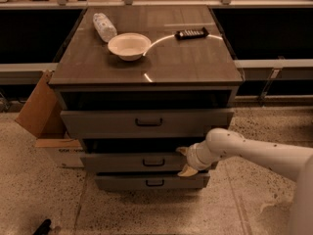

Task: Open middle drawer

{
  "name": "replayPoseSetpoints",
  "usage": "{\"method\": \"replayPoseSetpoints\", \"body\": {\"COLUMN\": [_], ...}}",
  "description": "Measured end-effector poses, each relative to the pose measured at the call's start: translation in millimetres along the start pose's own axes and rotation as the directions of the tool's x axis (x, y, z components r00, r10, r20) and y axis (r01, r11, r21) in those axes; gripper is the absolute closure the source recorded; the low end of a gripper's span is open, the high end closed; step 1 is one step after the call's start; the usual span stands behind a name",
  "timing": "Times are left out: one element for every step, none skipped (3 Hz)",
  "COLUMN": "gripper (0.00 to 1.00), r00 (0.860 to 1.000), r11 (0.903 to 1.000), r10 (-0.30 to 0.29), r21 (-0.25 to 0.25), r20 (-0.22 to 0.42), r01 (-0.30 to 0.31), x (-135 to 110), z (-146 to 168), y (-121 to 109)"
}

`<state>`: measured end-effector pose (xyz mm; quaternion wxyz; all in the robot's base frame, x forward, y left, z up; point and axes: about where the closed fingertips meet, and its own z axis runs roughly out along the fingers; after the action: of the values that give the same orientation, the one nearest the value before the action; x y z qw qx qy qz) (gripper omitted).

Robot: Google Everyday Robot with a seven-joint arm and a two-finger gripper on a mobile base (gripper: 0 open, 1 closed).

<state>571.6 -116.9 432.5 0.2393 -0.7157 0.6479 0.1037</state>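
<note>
The grey cabinet (pixel 146 67) has three drawers. The middle drawer (pixel 122 162) is a low wide front with a small black bar handle (pixel 153 162); it stands a little out, with a dark gap above it. My gripper (pixel 185 161) is at the right part of this front, to the right of the handle. One fingertip (pixel 182 151) is on the front's top edge and the other is at its bottom edge, so the gripper is closing on the front. The white arm (pixel 254 151) comes in from the right.
The taller top drawer (pixel 146 123) and the lowest drawer (pixel 151 182) sit above and below. On the cabinet top are a white bowl (pixel 129 45), a lying plastic bottle (pixel 104 26) and a black remote (pixel 191 33). A cardboard box (pixel 44 116) stands against the cabinet's left side.
</note>
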Motion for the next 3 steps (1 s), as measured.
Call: {"method": "replayPoseSetpoints", "body": {"gripper": [0.72,1.0,0.0], "r00": [0.999,0.999,0.999], "r11": [0.9972,0.9971,0.9971], "r10": [0.042,0.044,0.044], "r21": [0.06,0.062,0.062], "r20": [0.01,0.011,0.011], "r01": [-0.043,-0.045,-0.045], "x": [0.0,0.0,0.0], "z": [-18.1,-18.6,-18.6], "y": [39.9,41.5,41.5]}}
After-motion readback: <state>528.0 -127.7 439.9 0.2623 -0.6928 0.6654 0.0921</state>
